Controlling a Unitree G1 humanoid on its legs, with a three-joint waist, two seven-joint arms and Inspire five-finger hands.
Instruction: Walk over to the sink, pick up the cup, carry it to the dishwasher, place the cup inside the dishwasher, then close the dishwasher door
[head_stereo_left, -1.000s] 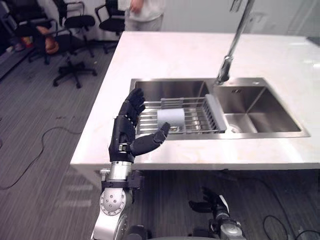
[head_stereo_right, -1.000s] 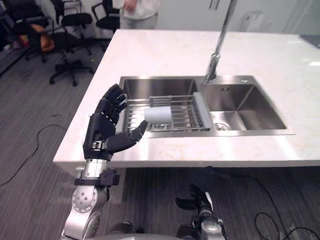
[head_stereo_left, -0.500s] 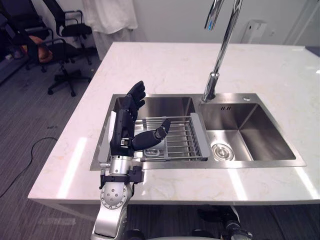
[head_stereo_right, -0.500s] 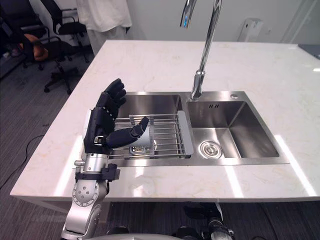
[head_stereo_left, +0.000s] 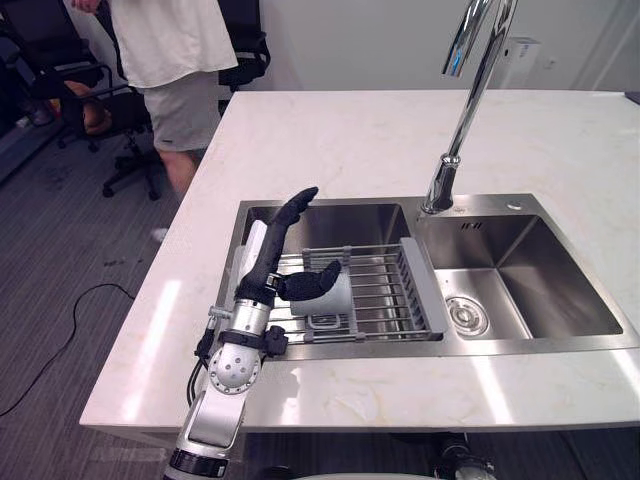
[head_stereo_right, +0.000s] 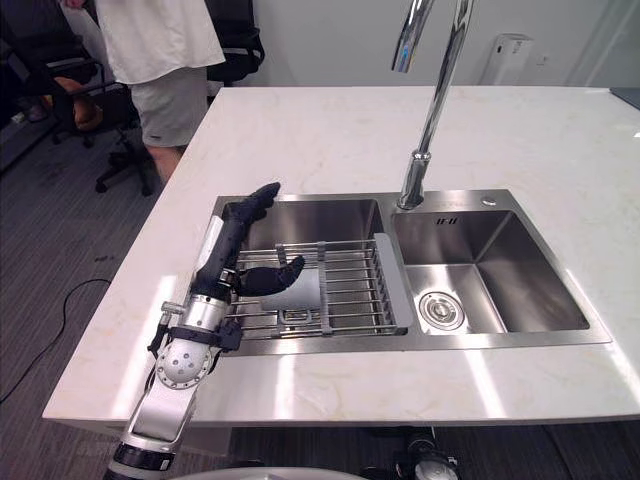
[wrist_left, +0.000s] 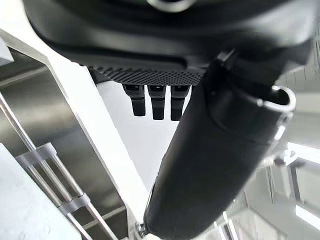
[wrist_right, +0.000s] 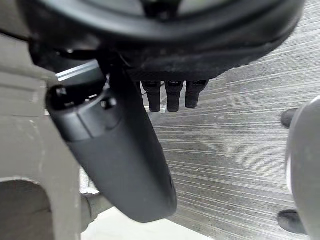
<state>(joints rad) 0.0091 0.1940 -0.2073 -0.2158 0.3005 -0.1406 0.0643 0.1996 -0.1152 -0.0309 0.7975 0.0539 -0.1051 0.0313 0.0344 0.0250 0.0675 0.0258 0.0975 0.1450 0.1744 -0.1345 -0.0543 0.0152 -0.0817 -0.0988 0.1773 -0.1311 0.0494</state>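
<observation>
A pale cup lies on its side on a wire rack across the left basin of a steel double sink. My left hand stands over the sink's left edge, fingers straight and pointing away, its thumb reaching toward the cup's near side. It is open and holds nothing; I cannot tell whether the thumb touches the cup. In the left wrist view the thumb and straight fingers show to the right of the rack. My right hand hangs low over grey carpet, open and empty.
The sink sits in a white marble counter with a tall chrome faucet between the basins. A person in a white shirt stands at the counter's far left corner. Office chairs stand on the carpet beyond.
The camera has come closer to the sink. My left hand has reached forward over the sink's left edge, nearer the cup. A person has walked up at the far left.
</observation>
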